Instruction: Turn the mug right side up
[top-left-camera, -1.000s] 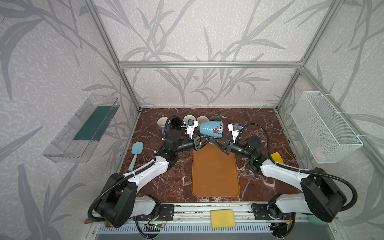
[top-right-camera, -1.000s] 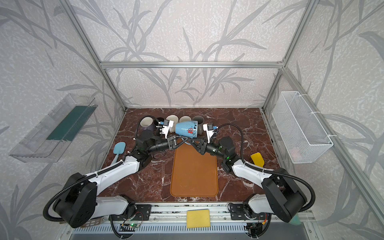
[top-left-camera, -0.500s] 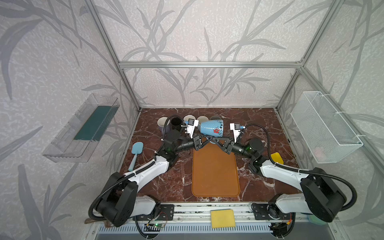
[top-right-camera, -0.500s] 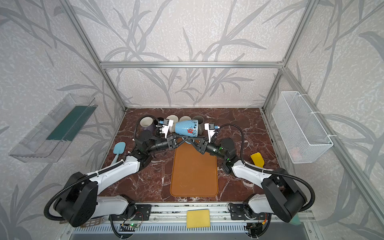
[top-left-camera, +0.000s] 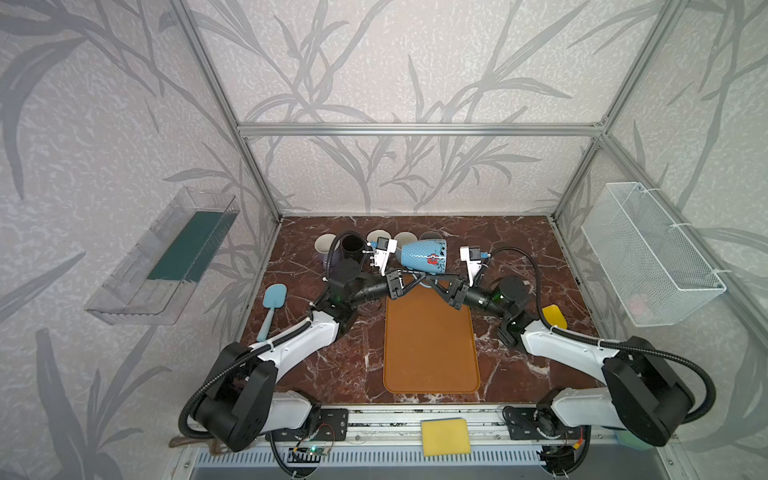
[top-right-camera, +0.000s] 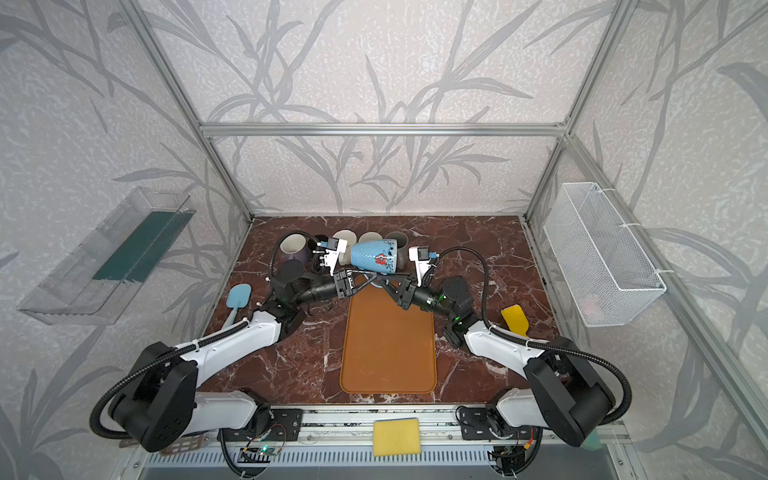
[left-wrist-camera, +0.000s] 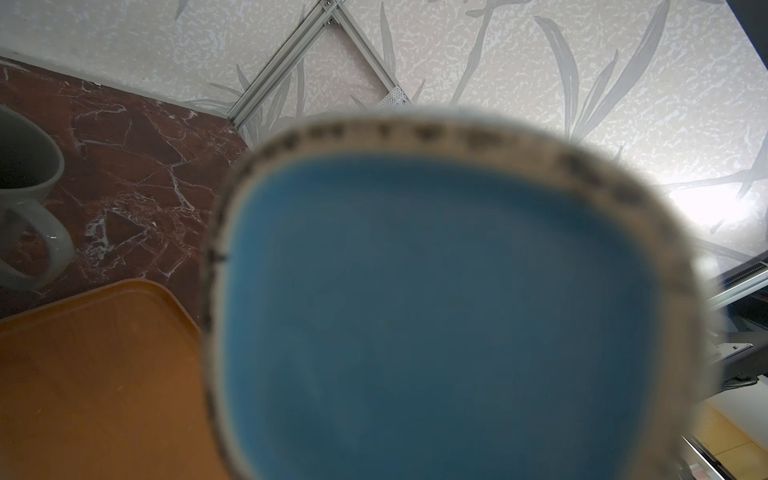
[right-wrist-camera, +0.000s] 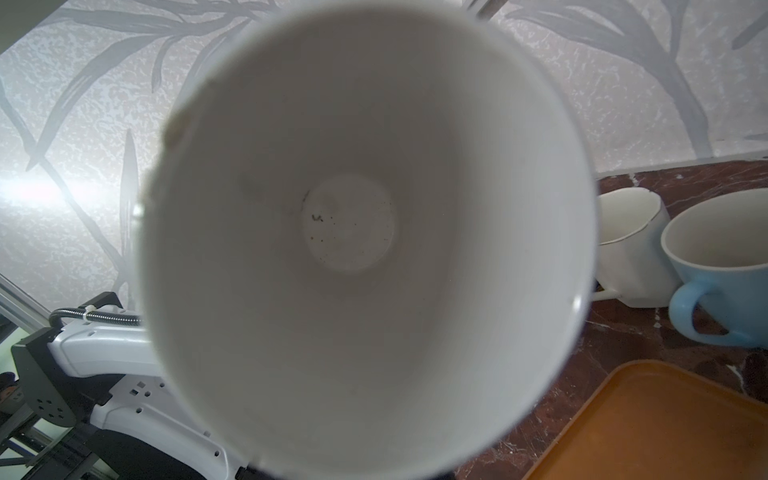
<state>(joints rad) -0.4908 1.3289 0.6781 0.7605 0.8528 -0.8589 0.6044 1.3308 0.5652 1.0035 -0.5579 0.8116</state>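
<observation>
Two tools, left gripper (top-left-camera: 409, 278) and right gripper (top-left-camera: 434, 285), cross beneath sideways blue mug (top-left-camera: 423, 257), frame centre; which clamps, I cannot tell. I'd secure one hold before tipping mouth up.

Bright, even light; the mug (left-wrist-camera: 436, 311) blurs close-up.

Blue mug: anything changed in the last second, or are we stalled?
Almost nothing. The blue mug stays aloft on its side, mouth toward the right end effector, whose wrist edged slightly rightward. The left end effector stays beneath it. No visible grab or release.
</observation>
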